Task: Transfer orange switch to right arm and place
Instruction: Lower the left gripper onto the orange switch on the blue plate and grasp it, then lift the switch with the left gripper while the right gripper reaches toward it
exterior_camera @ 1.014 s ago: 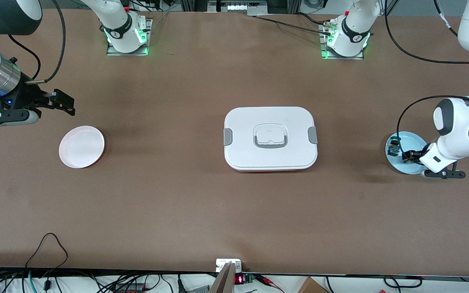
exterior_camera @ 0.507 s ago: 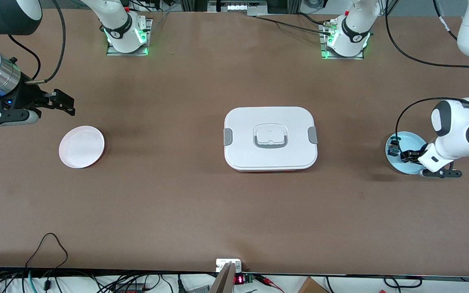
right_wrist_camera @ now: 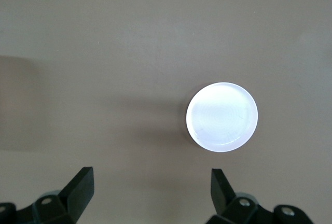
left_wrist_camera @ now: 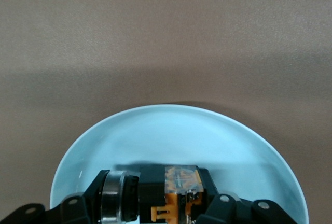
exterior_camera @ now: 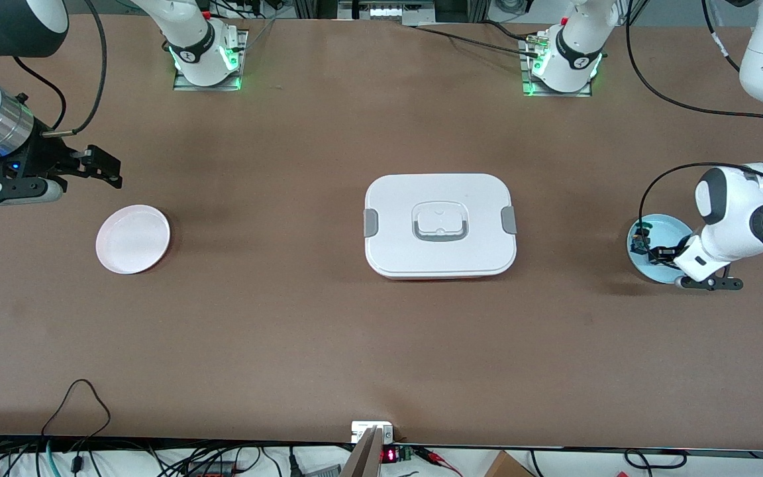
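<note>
the orange switch (left_wrist_camera: pixel 176 193) is being clamped in the left tool (left_wrist_camera: pixel 171 208) over the blue plate (left_wrist_camera: pixel 176 130); handover and placing remain. the right tool (right_wrist_camera: pixel 150 193), spread apart, waits near the white plate (right_wrist_camera: pixel 222 117).

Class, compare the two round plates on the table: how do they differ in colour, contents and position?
The light blue plate lies at the left arm's end of the table; the white plate lies at the right arm's end. The blue plate holds the orange switch and the left tool reaches into it; the white plate holds nothing. Both are small, round and shallow.
</note>
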### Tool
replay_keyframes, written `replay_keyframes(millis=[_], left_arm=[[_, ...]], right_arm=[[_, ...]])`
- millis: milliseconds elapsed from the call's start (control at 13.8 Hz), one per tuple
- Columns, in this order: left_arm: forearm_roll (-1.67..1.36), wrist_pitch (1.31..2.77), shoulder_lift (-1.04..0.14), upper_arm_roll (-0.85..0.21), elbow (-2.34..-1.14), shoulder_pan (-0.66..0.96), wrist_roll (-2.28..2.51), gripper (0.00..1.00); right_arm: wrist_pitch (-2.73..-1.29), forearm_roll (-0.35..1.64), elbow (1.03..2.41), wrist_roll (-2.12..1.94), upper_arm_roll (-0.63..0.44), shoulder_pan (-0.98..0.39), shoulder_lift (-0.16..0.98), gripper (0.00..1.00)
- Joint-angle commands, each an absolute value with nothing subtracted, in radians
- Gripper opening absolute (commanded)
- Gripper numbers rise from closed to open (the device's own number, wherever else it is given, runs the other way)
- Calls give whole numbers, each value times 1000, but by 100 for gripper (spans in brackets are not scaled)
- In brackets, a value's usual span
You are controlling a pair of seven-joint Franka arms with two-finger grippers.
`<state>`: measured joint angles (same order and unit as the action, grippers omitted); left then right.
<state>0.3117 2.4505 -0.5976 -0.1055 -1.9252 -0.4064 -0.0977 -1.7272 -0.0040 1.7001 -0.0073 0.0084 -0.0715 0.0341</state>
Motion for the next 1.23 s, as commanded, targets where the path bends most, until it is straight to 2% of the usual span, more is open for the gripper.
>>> replay_keyframes(millis=[0,72,145,290,580,870,1014,1159], left_arm=[[336,2407,-581,-114,-1914,-419,-130,27],[336,2389,-566,-115,-1913,-419,-194,19],[336,2370,-546,-121,-1905,-417,-260,16],[336,2262,-538,-127,-1832,-413,-307,14],[314,1888,-535,-231,-1669,-416,-356,14],[65,1667,-525,-305,-1614,-419,-429,11],[-70,1603,-509,-334,-1608,-419,-527,10],[-171,1618,-514,-394,-1599,-429,-819,18]], right_arm=[[-1716,6,1689,-3,11,-66,37,100],[-1723,3,1687,-6,11,-67,37,100],[-1726,-1,1681,-6,11,-69,38,100],[-1724,-2,1661,-5,12,-77,41,100],[-1718,8,1646,-5,14,-81,64,100],[-1758,23,1646,-17,15,-87,90,100],[-1755,12,1646,-18,15,-97,116,100],[-1743,6,1657,-31,15,-121,141,100]])
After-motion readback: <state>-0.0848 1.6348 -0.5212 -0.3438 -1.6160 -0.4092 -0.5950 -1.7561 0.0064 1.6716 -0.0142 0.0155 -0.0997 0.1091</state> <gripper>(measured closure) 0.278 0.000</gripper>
